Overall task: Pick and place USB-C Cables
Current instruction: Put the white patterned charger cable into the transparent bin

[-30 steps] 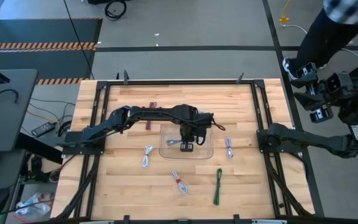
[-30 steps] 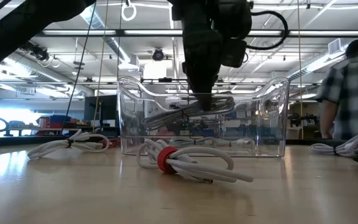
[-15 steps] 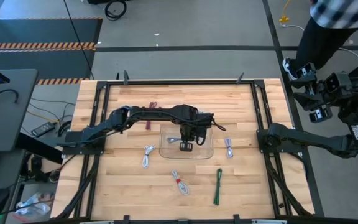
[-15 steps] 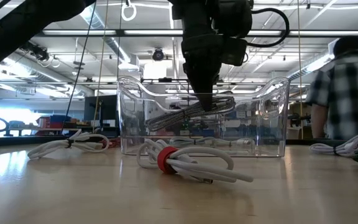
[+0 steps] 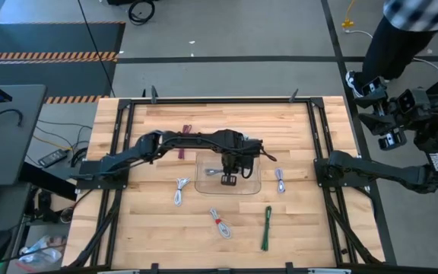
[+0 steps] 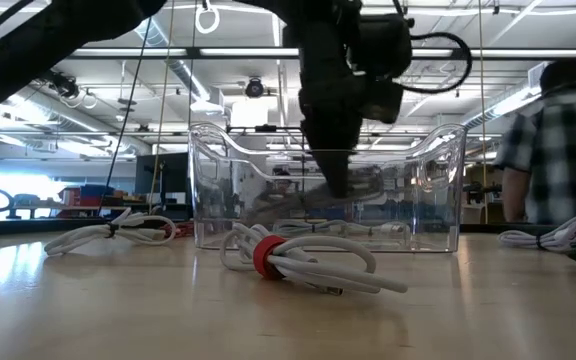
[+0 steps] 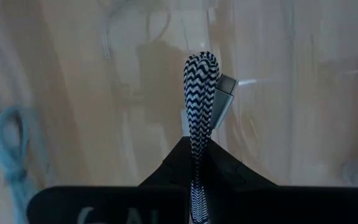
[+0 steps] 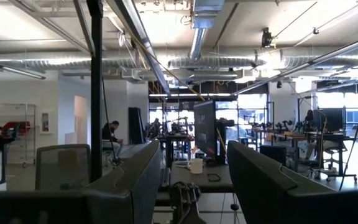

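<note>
My left gripper [image 5: 228, 180] reaches down into the clear plastic tray [image 5: 201, 187] at the table's middle. It is shut on a black-and-white braided USB-C cable [image 7: 199, 93] with a silver plug [image 7: 224, 93]. Through the tray wall in the low view, the cable [image 6: 288, 203] slants down from the fingers. Other cables lie flat on the table: white [image 5: 180, 190], white with a red tie [image 5: 219, 223], green [image 5: 267, 227], grey-blue [image 5: 280, 180] and dark red [image 5: 188, 127]. My right gripper [image 8: 194, 180] is open, raised off the table's right side. My left gripper pinches the braided cable bundle between its two fingers [image 7: 173, 169], coming from above and pointing down. A folded loop of the cable [image 7: 197, 134] and the plug stick out past the fingertips. Whether the cable's lower end touches the tray floor, I cannot tell.
A white cable with a red tie [image 6: 298, 258] lies just in front of the tray's near wall [image 6: 208, 215]. Dark metal rails [image 5: 120, 144] frame the wooden table. A person in a checked shirt [image 6: 558, 150] stands beyond the table's far right corner.
My left gripper has sunk a little deeper into the tray with the braided cable. The cable's free end now hangs lower behind the tray wall. The person at the far right has shifted about.
</note>
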`<state>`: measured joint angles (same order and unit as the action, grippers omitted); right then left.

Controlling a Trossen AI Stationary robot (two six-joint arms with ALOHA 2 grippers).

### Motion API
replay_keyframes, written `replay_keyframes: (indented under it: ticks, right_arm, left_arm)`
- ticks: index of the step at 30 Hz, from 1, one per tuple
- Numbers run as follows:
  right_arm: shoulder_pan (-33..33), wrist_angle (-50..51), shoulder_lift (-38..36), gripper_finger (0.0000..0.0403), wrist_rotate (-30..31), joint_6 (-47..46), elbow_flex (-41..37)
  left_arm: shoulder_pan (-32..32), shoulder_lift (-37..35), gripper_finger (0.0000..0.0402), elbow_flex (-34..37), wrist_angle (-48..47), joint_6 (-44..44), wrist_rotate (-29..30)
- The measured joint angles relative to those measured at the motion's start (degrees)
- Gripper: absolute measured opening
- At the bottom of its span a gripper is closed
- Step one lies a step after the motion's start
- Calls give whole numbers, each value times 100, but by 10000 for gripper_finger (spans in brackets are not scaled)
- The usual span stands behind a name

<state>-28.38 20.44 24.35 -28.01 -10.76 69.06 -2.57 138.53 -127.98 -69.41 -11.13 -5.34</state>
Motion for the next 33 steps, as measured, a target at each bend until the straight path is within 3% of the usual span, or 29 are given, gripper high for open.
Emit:
replay_keyframes:
  ticks: [33]
  right_arm:
    - [7,296,1,191,-11,-2,-2]
  left_arm:
    - [-20,547,19,-12,77,1,24]
